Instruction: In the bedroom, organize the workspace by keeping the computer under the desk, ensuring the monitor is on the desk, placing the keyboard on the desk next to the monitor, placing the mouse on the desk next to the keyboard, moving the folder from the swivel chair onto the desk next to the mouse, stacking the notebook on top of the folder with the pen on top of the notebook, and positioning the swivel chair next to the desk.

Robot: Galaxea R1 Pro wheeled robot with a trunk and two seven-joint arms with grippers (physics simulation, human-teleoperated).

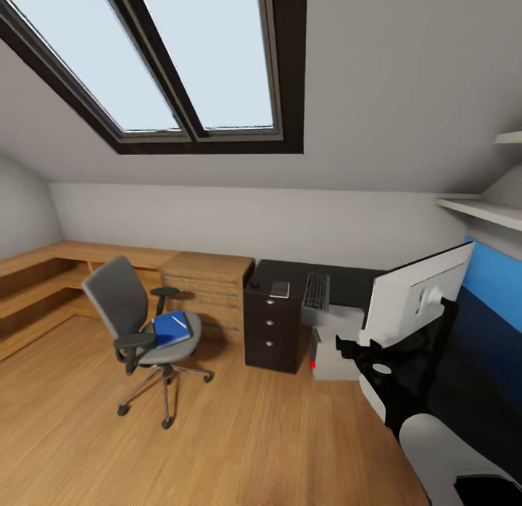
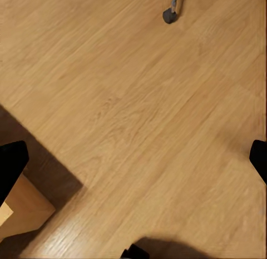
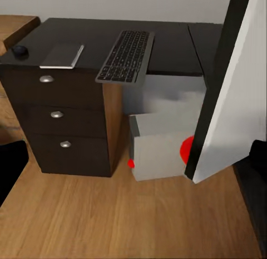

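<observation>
The grey swivel chair (image 1: 138, 317) stands on the floor left of the desk (image 1: 348, 281), with the blue folder (image 1: 171, 328) and the white pen on its seat. On the black desktop lie the mouse (image 1: 254, 283), the grey notebook (image 1: 280, 289) and the keyboard (image 1: 316, 291). The grey computer (image 1: 335, 350) sits under the desk beside the drawer unit (image 1: 272, 332). The monitor (image 1: 417, 296) tilts with its white back toward me, close beside my right gripper (image 3: 136, 173), which is open. My left gripper (image 2: 136, 164) hangs open over bare floor.
A light-wood drawer chest (image 1: 206, 285) and low wooden shelving (image 1: 43, 281) line the wall left of the desk. A blue wall panel (image 1: 496, 281) and white shelves (image 1: 482, 209) are at the right. A chair castor (image 2: 169, 15) shows in the left wrist view. Wood floor (image 1: 239, 433) lies open in front.
</observation>
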